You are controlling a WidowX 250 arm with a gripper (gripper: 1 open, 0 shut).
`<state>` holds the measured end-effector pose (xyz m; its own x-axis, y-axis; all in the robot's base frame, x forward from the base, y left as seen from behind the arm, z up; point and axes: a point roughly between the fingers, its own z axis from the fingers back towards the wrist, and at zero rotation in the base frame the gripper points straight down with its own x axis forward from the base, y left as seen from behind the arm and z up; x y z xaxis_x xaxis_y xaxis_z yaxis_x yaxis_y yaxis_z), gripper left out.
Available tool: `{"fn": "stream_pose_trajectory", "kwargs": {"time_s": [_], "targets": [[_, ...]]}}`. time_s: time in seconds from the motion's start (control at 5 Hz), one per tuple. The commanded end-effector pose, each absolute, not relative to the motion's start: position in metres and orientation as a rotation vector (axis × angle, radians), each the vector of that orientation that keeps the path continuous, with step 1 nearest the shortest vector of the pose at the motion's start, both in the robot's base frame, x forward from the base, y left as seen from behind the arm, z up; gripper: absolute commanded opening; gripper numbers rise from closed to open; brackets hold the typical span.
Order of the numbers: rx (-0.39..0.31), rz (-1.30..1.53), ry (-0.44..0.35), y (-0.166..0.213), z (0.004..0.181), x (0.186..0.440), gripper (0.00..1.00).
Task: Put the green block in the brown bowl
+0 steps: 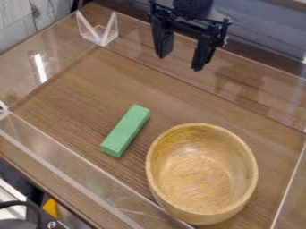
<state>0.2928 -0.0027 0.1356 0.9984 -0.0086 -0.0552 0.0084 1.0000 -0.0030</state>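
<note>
Nothing is done: the green block point(125, 131) is left on the worktop point(84, 98) beside the brown bowl point(201, 172); jaws are held apart above.

text: none legible | labels — none | numbers — none | signs: none

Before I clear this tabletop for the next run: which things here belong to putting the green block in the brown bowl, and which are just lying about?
For the job:
- green block, lying flat beside the bowl
- brown bowl
- gripper, open, above the table

Lying about:
- clear folded plastic piece, far left corner
- clear plastic walls round the wooden table
</note>
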Motion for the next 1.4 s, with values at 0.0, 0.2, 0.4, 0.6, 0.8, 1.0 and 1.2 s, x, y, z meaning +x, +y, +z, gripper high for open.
{"fn": "stream_pose_trajectory", "kwargs": {"time_s": [0.0, 0.2, 0.4, 0.6, 0.8, 1.0, 1.2], "targets": [[-0.005, -0.031, 0.062, 0.0, 0.125, 0.277, 1.0], [-0.009, -0.031, 0.097, 0.017, 0.102, 0.241, 1.0], [-0.002, -0.061, 0.08, 0.056, 0.091, 0.217, 1.0], [-0.001, -0.066, 0.049, 0.078, 0.075, 0.208, 1.0], [-0.001, -0.025, 0.03, 0.076, 0.063, 0.206, 1.0], [-0.007, -0.019, 0.032, 0.068, 0.056, 0.208, 1.0], [-0.012, -0.029, 0.039, 0.065, 0.058, 0.207, 1.0]]}}
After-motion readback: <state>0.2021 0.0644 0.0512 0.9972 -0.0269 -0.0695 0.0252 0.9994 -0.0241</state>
